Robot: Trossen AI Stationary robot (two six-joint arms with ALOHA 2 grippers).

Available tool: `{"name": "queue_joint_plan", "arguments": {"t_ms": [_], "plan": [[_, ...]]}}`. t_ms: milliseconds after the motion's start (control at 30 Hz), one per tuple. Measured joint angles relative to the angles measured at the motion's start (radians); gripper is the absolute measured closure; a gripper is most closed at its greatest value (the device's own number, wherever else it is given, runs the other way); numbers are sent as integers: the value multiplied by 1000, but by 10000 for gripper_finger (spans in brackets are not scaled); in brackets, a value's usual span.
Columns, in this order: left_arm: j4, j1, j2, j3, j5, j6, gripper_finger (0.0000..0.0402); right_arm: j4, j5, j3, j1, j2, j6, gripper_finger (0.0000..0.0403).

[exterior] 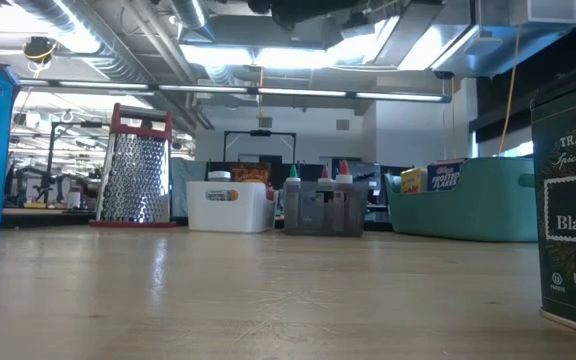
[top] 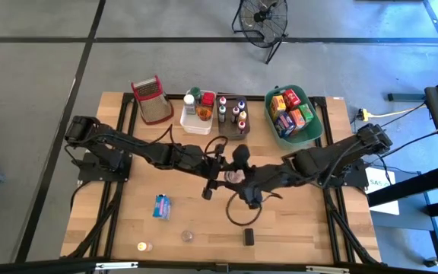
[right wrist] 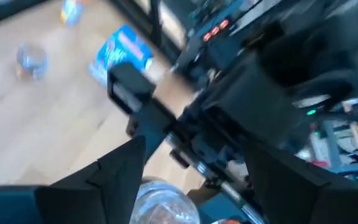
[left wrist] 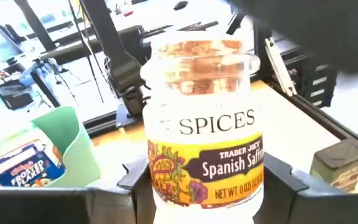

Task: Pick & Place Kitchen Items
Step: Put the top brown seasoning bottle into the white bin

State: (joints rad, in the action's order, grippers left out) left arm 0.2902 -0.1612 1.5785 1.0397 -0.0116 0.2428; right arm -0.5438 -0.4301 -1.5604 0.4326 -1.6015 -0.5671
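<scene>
- Left gripper [left wrist: 197, 186] clamps clear saffron jar [left wrist: 204, 124] mid-table; label readable only in left wrist view.
- Right gripper [right wrist: 191, 168] at same jar, fingers spread either side; grip can't tell.
- Low view: no arms, just dark green tin [exterior: 573, 200] cut off at edge.
- High view: jar partly visible among the arms.

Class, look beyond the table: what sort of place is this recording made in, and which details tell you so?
Probably a robotics lab or workshop, not a kitchen: exposed ceiling ducts over an open hall, a taped concrete floor with a floor fan, and a wooden table on a black frame carrying two arms.
</scene>
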Motion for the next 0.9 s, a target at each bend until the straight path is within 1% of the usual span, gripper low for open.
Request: {"name": "queue_joint_plan", "arguments": {"t_ms": [233, 333, 400, 500, 600, 667, 733, 800, 900], "plan": [[0, -21, -78, -2, 2, 53, 218, 121, -97, -1, 119, 53, -9, 130], [4, -45, -132, -2, 3, 104, 217, 153, -104, -1, 161, 65, -9, 130], [29, -62, -169, -2, 7, 133, 217, 181, -110, -1, 181, 67, -3, 130], [46, -92, -229, -3, 4, 189, 218, 203, -179, 1, 207, 67, 1, 130], [56, -128, -278, -3, 3, 228, 217, 297, -240, 31, 213, 67, -4, 130], [71, -145, -300, -3, 7, 243, 217, 352, -259, 49, 208, 67, -34, 130], [85, -159, -314, -3, 3, 251, 217, 430, -245, 57, 199, 67, -70, 130], [107, -168, -317, -3, -4, 264, 217, 499, -195, 60, 181, 66, -98, 130], [112, -181, -318, -3, -26, 288, 218, 557, -127, 62, 148, 64, -125, 130]]}}
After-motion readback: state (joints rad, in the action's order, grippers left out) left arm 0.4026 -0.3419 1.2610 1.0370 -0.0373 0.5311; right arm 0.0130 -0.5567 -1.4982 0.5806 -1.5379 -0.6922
